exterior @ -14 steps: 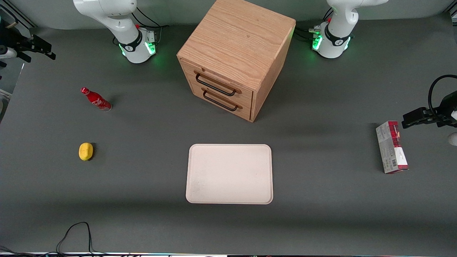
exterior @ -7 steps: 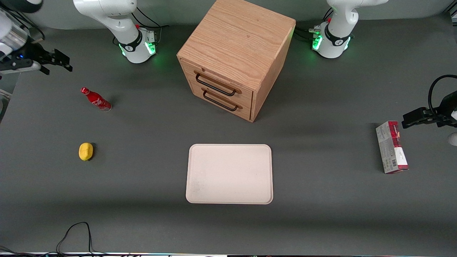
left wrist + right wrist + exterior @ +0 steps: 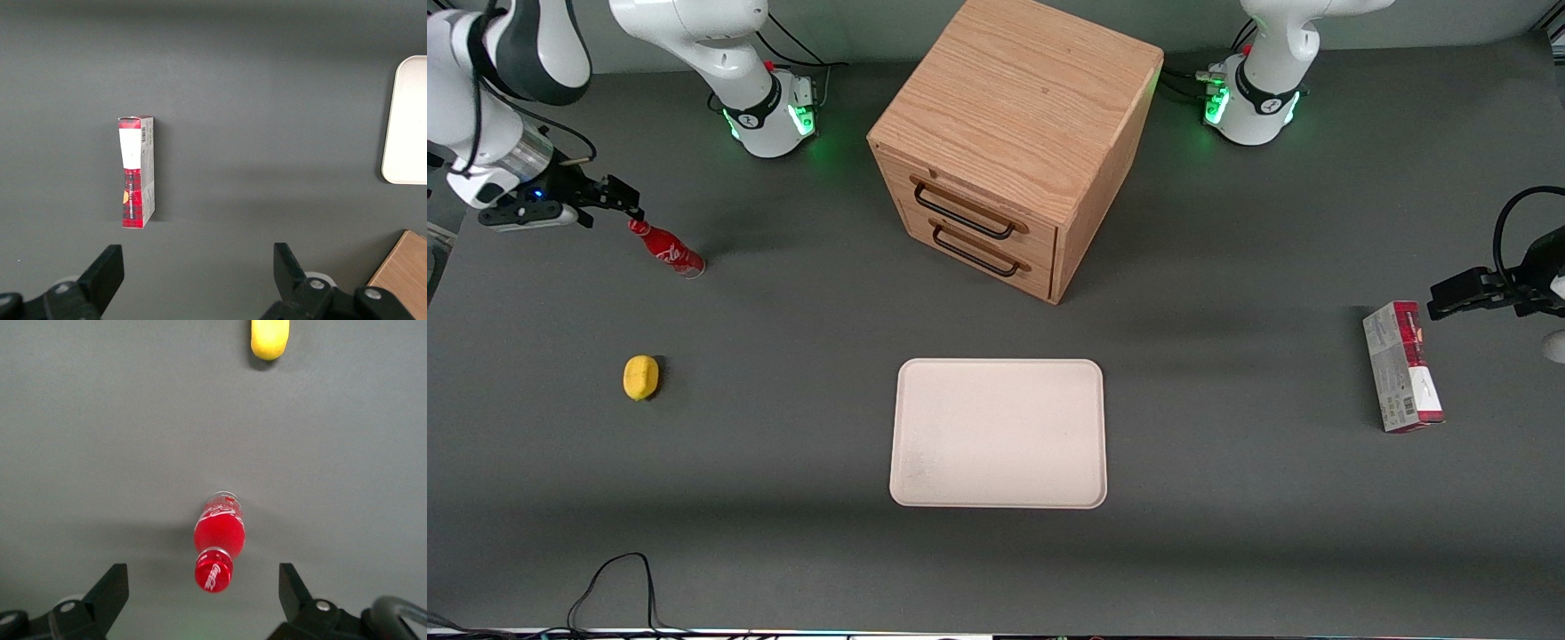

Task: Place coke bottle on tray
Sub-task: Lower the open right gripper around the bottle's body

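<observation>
We see our gripper (image 3: 624, 206) spread wide and holding nothing, poised just above the cap of the coke bottle (image 3: 667, 248), which stands upright on the tabletop (image 3: 783, 400), well apart from the tray (image 3: 998, 433) and near a yellow lemon (image 3: 640, 377)

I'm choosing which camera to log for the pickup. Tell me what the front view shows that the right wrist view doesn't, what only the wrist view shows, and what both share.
Only the front view shows the cream tray, the wooden drawer cabinet and the red-and-grey carton toward the parked arm's end.

Only the right wrist view shows the white lettering on the red cap clearly.

Both show the gripper open above the red cap, the upright coke bottle on the table and the yellow lemon-like object, nearer the front camera.
</observation>
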